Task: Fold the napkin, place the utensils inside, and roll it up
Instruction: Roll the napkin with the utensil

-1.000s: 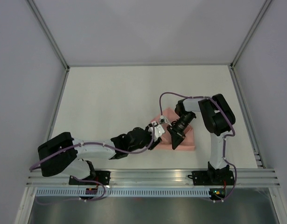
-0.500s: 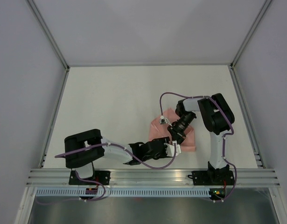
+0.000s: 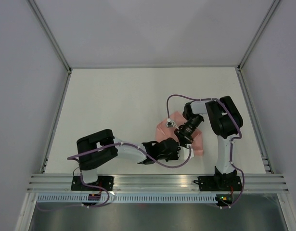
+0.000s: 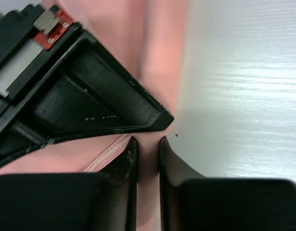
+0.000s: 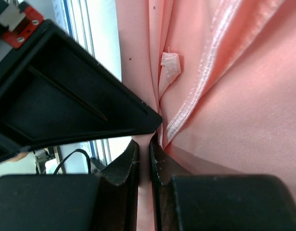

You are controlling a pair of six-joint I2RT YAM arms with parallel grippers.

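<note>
The salmon-pink napkin (image 3: 161, 129) lies bunched and folded at the near right of the table, mostly covered by both grippers. My left gripper (image 3: 179, 153) reaches in from the left and is shut on a fold of the napkin (image 4: 162, 48) at its near edge. My right gripper (image 3: 180, 141) comes down from the far side and is shut on a fold of the napkin (image 5: 234, 96) right beside it. The two grippers almost touch tip to tip. No utensils show in any view.
The white table (image 3: 114, 106) has metal frame posts at its left and right sides and a rail (image 3: 157, 180) at the near edge. A small white label (image 5: 170, 66) is sewn on the napkin. A purple cable (image 3: 179, 97) loops over the right arm.
My left arm has swung its elbow forward and moved its gripper toward the near edge, under the right gripper. The napkin looks about as wide as before, only shifted slightly. The right gripper shifted slightly.
</note>
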